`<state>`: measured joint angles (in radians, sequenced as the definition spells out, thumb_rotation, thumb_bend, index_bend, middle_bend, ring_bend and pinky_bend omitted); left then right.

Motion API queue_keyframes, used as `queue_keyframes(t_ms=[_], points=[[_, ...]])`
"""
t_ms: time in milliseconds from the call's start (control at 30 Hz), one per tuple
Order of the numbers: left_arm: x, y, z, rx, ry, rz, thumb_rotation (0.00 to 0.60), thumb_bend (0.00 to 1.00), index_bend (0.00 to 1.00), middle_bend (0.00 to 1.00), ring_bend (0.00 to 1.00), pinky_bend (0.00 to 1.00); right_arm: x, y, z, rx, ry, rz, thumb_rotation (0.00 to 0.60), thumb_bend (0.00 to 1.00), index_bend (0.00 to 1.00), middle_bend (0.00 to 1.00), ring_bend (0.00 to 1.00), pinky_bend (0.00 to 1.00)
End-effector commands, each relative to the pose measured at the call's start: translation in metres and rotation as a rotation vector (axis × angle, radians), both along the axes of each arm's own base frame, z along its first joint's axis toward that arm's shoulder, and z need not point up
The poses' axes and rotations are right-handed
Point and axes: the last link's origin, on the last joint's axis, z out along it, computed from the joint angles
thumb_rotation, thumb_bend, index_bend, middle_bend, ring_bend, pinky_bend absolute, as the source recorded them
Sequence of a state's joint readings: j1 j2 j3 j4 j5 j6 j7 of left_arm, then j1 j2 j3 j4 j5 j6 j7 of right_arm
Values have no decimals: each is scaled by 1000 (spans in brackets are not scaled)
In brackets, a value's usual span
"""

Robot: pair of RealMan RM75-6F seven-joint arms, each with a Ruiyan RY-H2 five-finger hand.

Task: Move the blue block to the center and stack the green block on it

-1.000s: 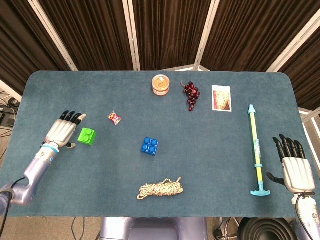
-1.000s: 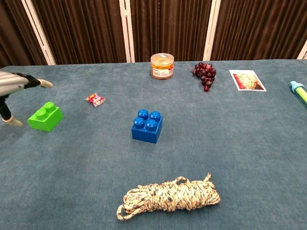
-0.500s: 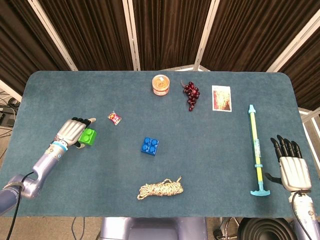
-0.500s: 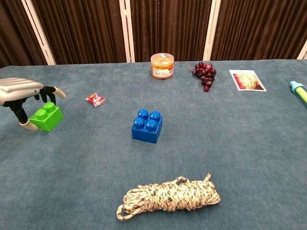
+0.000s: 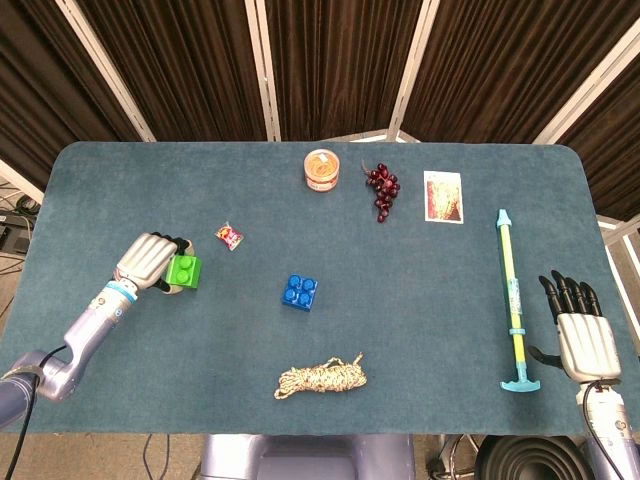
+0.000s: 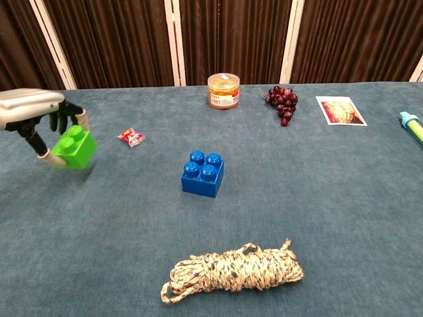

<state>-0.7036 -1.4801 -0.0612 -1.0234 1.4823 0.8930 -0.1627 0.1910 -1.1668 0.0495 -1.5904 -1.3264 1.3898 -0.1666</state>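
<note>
The blue block (image 5: 299,292) (image 6: 203,174) sits near the middle of the table, studs up, with nothing touching it. My left hand (image 5: 150,262) (image 6: 36,113) grips the green block (image 5: 183,271) (image 6: 75,146) at the left side of the table and holds it tilted, just above the cloth. Its fingers press the block's far side, with the thumb under the near edge. At the table's right front corner my right hand (image 5: 582,328) hovers with fingers apart and holds nothing; the chest view does not show it.
A coiled rope (image 5: 321,377) (image 6: 232,270) lies in front of the blue block. A small candy (image 5: 229,237) (image 6: 131,137) lies right of the green block. At the back stand an orange tin (image 5: 321,169), grapes (image 5: 383,190) and a photo card (image 5: 443,196). A long pump (image 5: 512,297) lies at right.
My left hand closed over the green block, then lifted and tilted it, shifting slightly right. The right hand stayed about where it was.
</note>
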Motion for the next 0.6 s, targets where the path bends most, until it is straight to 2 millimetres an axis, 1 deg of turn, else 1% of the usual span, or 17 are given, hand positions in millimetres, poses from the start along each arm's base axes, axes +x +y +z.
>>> queue_keyframes(t_ms=[33,67,100,167,300,333,433,467,600], points=[[47,0,12,11,-95,-82,600,104,511,505,476,411,1,0,0,3,-3,2,600,0,0,0,0,0],[54,0,12,6,-106,-88,600,104,511,505,476,411,1,0,0,3,-4,3,600,0,0,0,0,0],[68,-2,11,-6,-124,-99,600,104,511,505,476,411,1,0,0,4,-5,5,600,0,0,0,0,0],[88,-6,7,-32,-143,-119,600,104,511,505,476,411,1,0,0,5,-9,7,600,0,0,0,0,0],[127,-13,-9,-79,-144,-169,600,104,511,505,476,411,1,-1,1,7,-15,8,600,0,0,0,0,0],[138,-14,-15,-94,-140,-176,600,104,511,505,476,411,1,-1,2,7,-18,7,600,0,0,0,0,0],[160,-16,-33,-127,-120,-189,600,105,510,504,474,411,1,-1,3,8,-24,10,600,0,0,0,0,0],[170,-18,-42,-142,-108,-195,600,105,510,504,474,411,1,-1,4,5,-27,11,600,0,0,0,0,0],[196,-20,-67,-171,-67,-197,600,105,510,504,473,411,-1,-1,8,-4,-40,7,600,0,0,0,0,0]])
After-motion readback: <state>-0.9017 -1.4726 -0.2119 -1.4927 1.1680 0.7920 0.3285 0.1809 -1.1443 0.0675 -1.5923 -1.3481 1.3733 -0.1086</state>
